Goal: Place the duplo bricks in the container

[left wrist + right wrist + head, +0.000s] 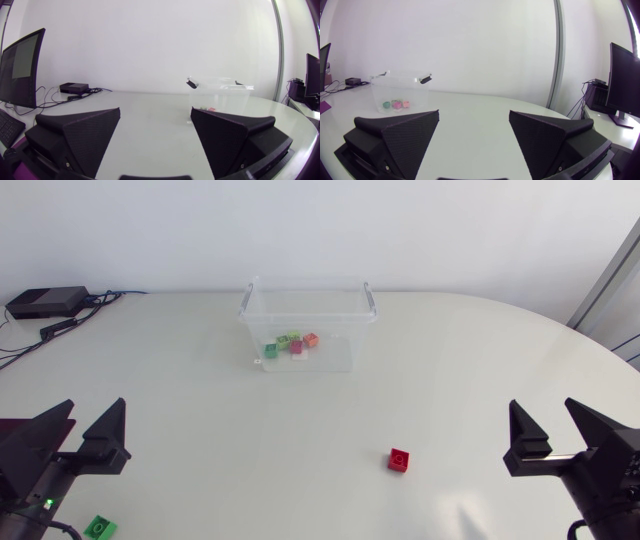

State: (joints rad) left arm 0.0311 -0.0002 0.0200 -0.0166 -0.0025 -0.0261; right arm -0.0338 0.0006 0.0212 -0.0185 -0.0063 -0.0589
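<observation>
A clear plastic container [306, 312] stands at the table's far middle, with several small bricks [291, 343] in green, pink and orange inside. A red brick [400, 460] lies on the table right of centre, toward the front. A green brick [99, 527] lies at the front left, beside my left arm. My left gripper [92, 423] rests open at the left edge with nothing between its fingers. My right gripper [555, 425] rests open at the right edge, also empty. The container [220, 92] shows far ahead of the left gripper [156, 131]. Ahead of the right gripper [474, 131] stands the container [396, 91].
A black box [47, 302] with cables sits at the table's far left corner. It also shows in the left wrist view as a black box [74, 88] far ahead.
</observation>
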